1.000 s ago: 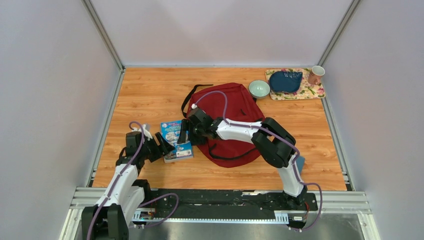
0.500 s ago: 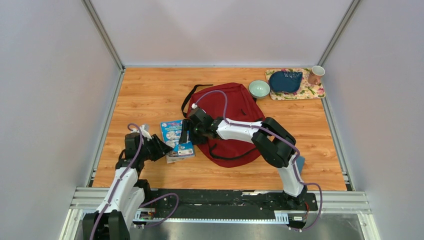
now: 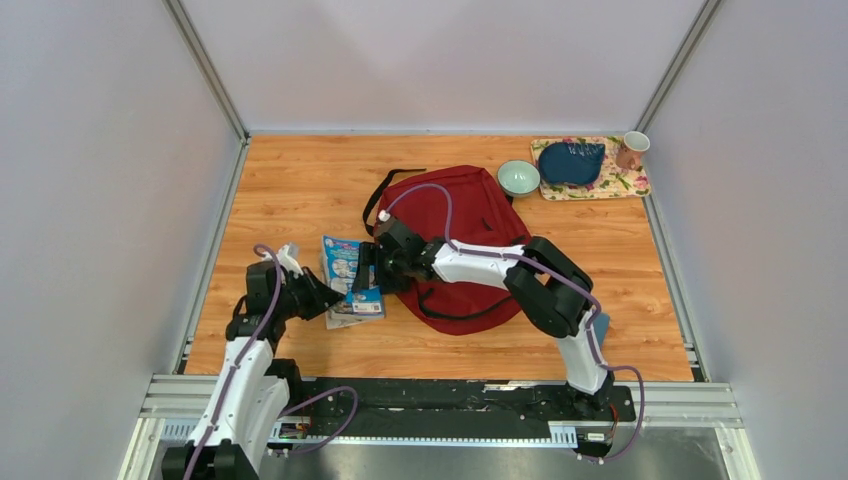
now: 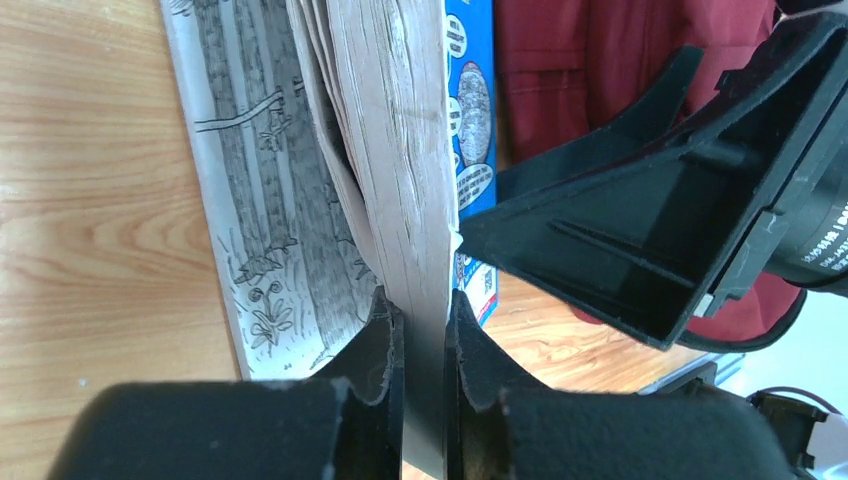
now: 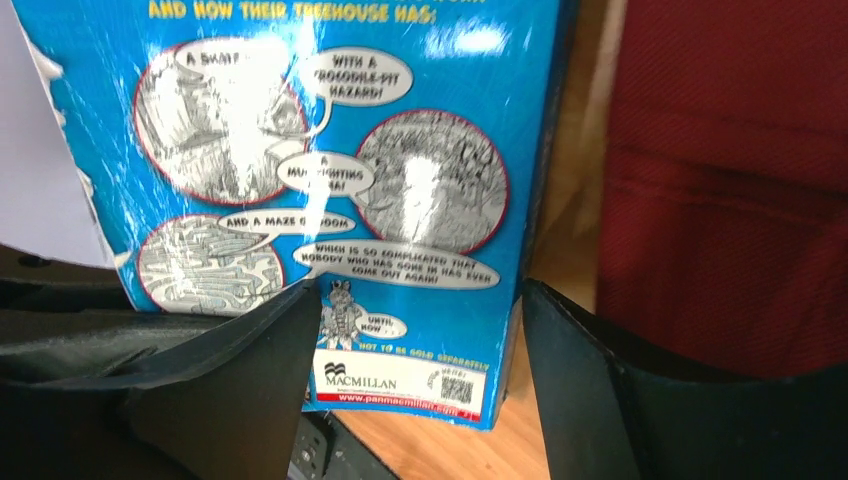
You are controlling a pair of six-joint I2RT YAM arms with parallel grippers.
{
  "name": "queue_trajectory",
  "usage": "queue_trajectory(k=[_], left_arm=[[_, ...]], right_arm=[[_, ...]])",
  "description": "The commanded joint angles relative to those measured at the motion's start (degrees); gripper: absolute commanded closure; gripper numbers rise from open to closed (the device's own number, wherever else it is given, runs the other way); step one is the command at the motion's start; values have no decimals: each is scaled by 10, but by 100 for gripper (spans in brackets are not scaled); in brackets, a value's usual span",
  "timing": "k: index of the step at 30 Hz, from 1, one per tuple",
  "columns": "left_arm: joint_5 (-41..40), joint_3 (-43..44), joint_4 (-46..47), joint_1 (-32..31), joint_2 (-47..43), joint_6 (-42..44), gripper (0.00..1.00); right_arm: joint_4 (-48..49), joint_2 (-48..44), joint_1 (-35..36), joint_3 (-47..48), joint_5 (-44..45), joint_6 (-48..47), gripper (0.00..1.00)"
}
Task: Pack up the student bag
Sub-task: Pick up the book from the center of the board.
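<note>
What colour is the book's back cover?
Bright blue; the book shows best in right wrist view.

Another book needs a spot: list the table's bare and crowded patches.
Bare: far left corner of the table, left of the student bag; wood right of the bag, nearer than the floral mat. Crowded: around the book between left gripper and right gripper; far right corner with bowl, mat, mug.

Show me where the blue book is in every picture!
Top external: the blue book lies left of centre.
Left wrist: the blue book stands edge-on up the middle.
Right wrist: the blue book fills the left and centre with its cover.
Shared landmark: the red student bag, right of it in every view.
</note>
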Motion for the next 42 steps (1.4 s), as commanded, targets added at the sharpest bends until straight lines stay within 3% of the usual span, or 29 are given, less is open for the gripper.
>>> queue_trajectory(k=[1,6,9,16,21,28,36,42], left_arm=[[-5,82,-44,-9,-51,26,100],[10,158,-67,-9,-83,33,100],[58,191,-50,-9,-86,19,100],[201,163,137,-9,-83,-107,100],[266,121,306,-9,-78,-194,100],[305,96,462,-9,-73,-304,100],[322,91,510,-13,-64,-335,100],[338,80,530,-55,-39,-332,100]], right_arm=[[61,-87,21,-20,-40,-2,23],[64,-167,-12,-77,-21,-10,19],[84,-222,-33,-124,-36,-11,18],[193,-367,-67,-233,-100,10,16],[194,-436,-72,-258,-116,-9,14],[196,-474,-88,-283,-103,-4,13],[202,-488,-91,-281,-97,-13,12],[286,-467,-91,-278,-152,22,12]])
